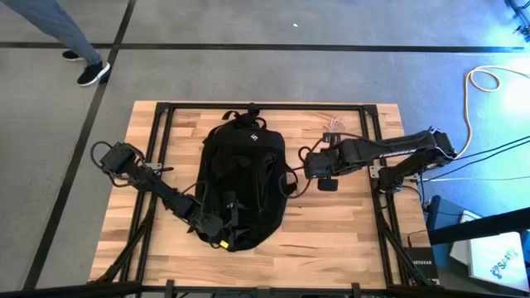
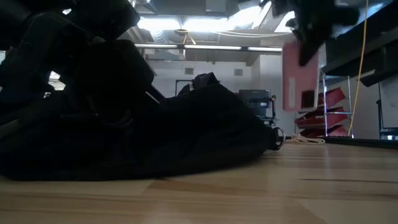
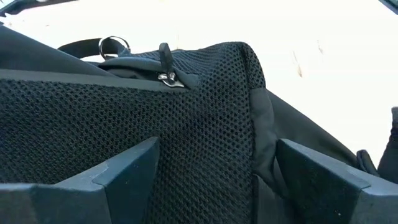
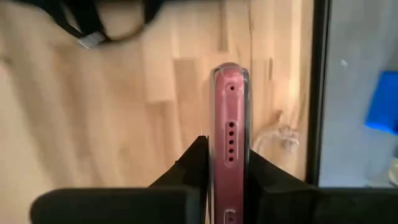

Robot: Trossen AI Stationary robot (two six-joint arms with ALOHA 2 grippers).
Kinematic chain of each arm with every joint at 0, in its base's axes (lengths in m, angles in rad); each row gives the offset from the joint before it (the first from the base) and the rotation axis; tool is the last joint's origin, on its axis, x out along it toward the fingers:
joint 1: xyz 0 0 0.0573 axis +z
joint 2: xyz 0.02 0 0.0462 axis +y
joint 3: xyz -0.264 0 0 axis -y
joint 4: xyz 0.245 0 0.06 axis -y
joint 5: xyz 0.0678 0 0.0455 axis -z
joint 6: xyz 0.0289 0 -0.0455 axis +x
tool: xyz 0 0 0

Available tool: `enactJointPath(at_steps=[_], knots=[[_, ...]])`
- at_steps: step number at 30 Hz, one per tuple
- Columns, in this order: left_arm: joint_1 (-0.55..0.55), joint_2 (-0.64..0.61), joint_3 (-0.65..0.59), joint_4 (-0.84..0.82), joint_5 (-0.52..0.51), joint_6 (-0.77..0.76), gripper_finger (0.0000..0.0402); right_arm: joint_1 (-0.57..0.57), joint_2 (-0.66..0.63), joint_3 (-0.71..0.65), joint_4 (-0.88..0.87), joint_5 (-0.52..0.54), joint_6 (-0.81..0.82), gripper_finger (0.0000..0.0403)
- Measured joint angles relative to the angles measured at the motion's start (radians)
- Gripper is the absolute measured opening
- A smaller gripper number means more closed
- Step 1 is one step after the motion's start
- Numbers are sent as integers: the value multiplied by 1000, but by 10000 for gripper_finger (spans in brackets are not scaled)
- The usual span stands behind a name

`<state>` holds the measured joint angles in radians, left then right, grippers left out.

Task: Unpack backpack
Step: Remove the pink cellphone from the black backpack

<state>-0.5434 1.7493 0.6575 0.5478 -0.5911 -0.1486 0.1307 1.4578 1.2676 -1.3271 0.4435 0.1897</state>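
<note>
We see a light wooden slatted bench (image 1: 348, 232) on a grey floor, with a person's legs and dark shoe (image 1: 93, 73) passing at the far left corner. In the middle of the bench lies the large black soft fabric backpack (image 1: 244, 178), flat, its top loop handle toward the far edge and a small white logo (image 1: 254, 135) near that end; we cannot read any lettering on it. At the pack's near left corner sits the left gripper (image 3: 214, 180), its fingers (image 3: 124, 171) spread wide on either side of the black mesh panel, close to a metal zipper pull (image 3: 166, 76). Just beside the pack's right side the right gripper (image 4: 225, 168) hangs above the bench, its fingers clamped on a slim pink-cased phone (image 4: 229, 124), held edge-on. A small box on the floor at the right reads NETGEAR (image 1: 420, 263).
</note>
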Motion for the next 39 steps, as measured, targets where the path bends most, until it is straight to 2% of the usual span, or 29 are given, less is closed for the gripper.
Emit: enactJointPath(at_steps=[4,8,14,20,24,28,30,33,36,39], knots=[[0,0,0,18,0,0,310,-17,2,-147,73,80,19,30],[-7,0,0,17,0,0,310,-82,2,-268,222,232,72,30],[-4,0,0,20,1,24,310,-235,3,-423,394,237,17,30],[-3,0,0,20,1,33,310,-349,2,-479,539,239,-8,35],[-3,0,0,18,3,29,310,-357,2,-481,629,188,-51,77],[-7,0,0,17,3,24,310,-356,2,-482,651,163,-64,152],[-8,0,0,18,3,24,310,-356,2,-482,640,188,-67,191],[-8,0,0,19,3,24,310,-361,2,-482,606,282,-65,237],[-6,0,0,19,3,23,310,-384,2,-482,579,317,-65,260],[-5,0,0,20,3,24,310,-409,3,-482,543,314,-62,263]])
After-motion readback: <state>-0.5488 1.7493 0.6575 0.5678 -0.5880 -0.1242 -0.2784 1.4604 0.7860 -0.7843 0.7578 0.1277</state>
